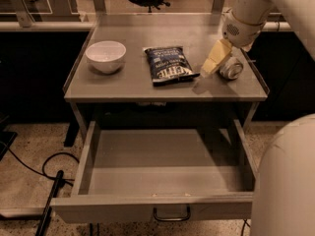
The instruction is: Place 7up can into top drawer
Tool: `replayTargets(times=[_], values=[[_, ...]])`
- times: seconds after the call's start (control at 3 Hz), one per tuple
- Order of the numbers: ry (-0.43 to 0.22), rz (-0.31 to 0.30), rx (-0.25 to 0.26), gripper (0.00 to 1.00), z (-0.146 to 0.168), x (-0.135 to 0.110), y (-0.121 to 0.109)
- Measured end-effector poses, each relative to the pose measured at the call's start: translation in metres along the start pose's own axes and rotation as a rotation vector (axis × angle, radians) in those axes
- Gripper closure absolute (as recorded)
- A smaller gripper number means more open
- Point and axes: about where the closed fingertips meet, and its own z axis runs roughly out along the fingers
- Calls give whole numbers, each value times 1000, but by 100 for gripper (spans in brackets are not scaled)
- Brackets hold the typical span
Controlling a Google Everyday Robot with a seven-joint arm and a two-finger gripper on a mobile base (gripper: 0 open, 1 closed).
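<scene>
The 7up can (232, 69) lies on its side on the grey tabletop (123, 85), near the right edge. My gripper (214, 61) hangs just left of the can and close to it, between the can and the dark blue chip bag (170, 65). It holds nothing that I can see. The top drawer (162, 181) is pulled out wide below the tabletop and is empty; its dark bar handle (171, 215) is at the front centre.
A white bowl (106, 56) stands at the left of the tabletop. A large pale part of my arm (290, 181) fills the lower right and covers the drawer's right front corner. A black cable (44, 171) lies on the floor at the left.
</scene>
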Motion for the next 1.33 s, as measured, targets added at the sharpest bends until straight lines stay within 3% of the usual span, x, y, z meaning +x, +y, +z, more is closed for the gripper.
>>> replayTargets(times=[0.33, 1.0, 1.33], values=[[-18, 14, -1, 0, 2, 0, -5], [-21, 119, 24, 0, 17, -6, -48], [-22, 139, 36, 0, 22, -10, -61]])
